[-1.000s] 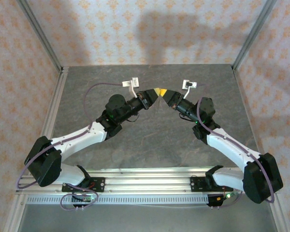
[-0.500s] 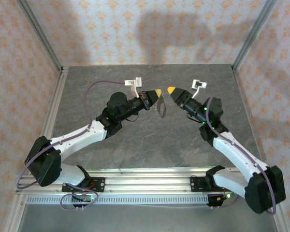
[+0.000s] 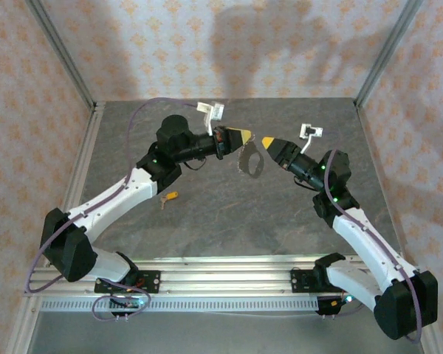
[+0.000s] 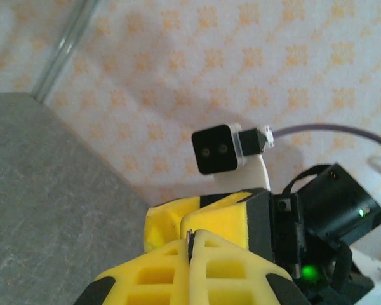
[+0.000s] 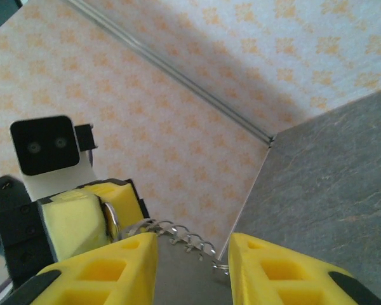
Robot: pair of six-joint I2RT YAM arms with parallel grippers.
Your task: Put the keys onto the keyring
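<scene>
Grey slate bench (image 3: 229,221), orange-patterned wallpaper walls (image 3: 207,51) on three sides. Both arms reach toward the bench middle, tips facing each other and just apart.

Left end effector (image 3: 241,135) has its yellow fingers pressed together, pinching the keyring (image 3: 249,162). The broad grey-brown loop with a coiled metal edge hangs from the tip toward 5 o'clock, over the bench just past centre toward 1 o'clock. It does not touch the surface. In the left wrist view a thin metal sliver sits in the seam between the closed fingers.

Right end effector (image 3: 267,141) is at 3 o'clock of the keyring. Its fingers (image 5: 101,267) are spread with nothing between them, and the chain shows just beyond the gap.

Key (image 3: 170,197), orange head, lies flat on the bench at 8 o'clock from centre, under the left forearm and well apart from the keyring.
</scene>
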